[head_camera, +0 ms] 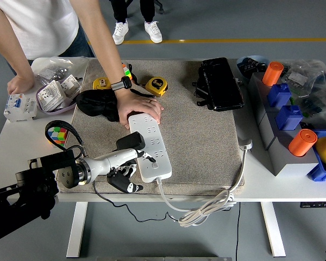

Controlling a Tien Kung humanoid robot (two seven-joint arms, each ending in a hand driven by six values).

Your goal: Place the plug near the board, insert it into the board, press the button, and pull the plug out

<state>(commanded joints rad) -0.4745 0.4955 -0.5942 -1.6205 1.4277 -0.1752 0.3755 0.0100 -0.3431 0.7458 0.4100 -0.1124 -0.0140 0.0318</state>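
A white power strip [154,151] lies lengthwise on the grey mat [201,147]. A person's hand [143,107] presses down its far end. My left hand [131,166] reaches in from the lower left to the strip's near left edge. The black plug [131,142] stands just above that hand, against the strip's left side, with the fingers off it. Some fingertips [147,158] lie on the strip's face. The plug's black cable [95,187] hangs over the table's front edge. How the plug's pins stand against the sockets is hidden.
Behind the strip are a black pouch [95,103], two yellow tape measures [156,85] and a black case [220,84]. A colour cube [57,135] sits at the left. Grey blocks with orange cylinders [301,142] stand at the right. The person's other hand [19,84] rests far left.
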